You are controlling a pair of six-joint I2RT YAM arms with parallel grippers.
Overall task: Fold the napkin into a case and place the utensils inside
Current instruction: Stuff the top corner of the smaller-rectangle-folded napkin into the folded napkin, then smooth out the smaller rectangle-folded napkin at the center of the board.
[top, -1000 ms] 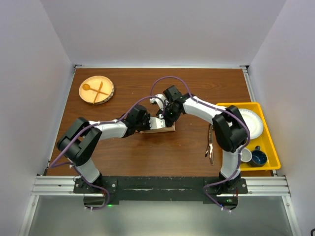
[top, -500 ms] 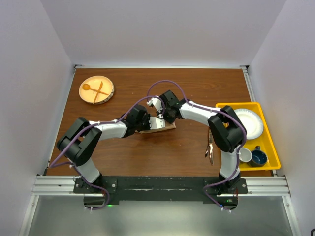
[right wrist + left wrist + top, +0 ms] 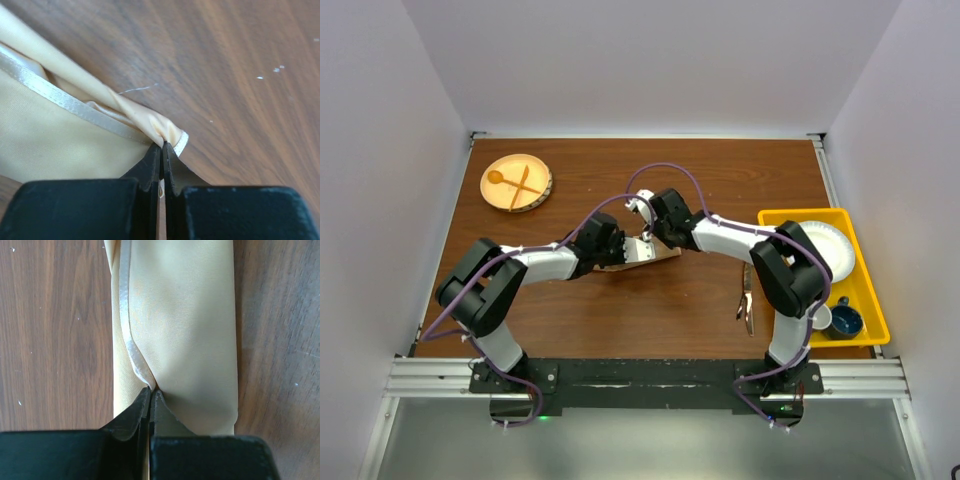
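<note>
The peach satin napkin [image 3: 185, 330] is seen lying folded into a narrow strip on the brown wooden table [image 3: 620, 320], near its middle, between the two arms. In the left wrist view, the strip is shown running straight away from the camera, with a shiny hemmed edge raised off the upper layer. That hem is pinched by the left gripper [image 3: 151, 392], whose jaws are pressed together on the cloth at the near end of the strip. In the right wrist view, a bunched corner of the napkin, hem included, is clamped by the right gripper [image 3: 162, 147], whose jaws are likewise closed tight on the fabric; the rest of the cloth is spread to the left of it on the wood.

The dark utensils [image 3: 746, 295] are left on the table, well apart from the napkin, just beside the yellow tray [image 3: 875, 310] at the right edge. A white plate [image 3: 830, 255] and two cups [image 3: 845, 322] are held in that tray. At the far left corner, a round wooden plate [image 3: 535, 195] is set, with a pale wooden spoon and fork [image 3: 510, 180] crossed on it.
</note>
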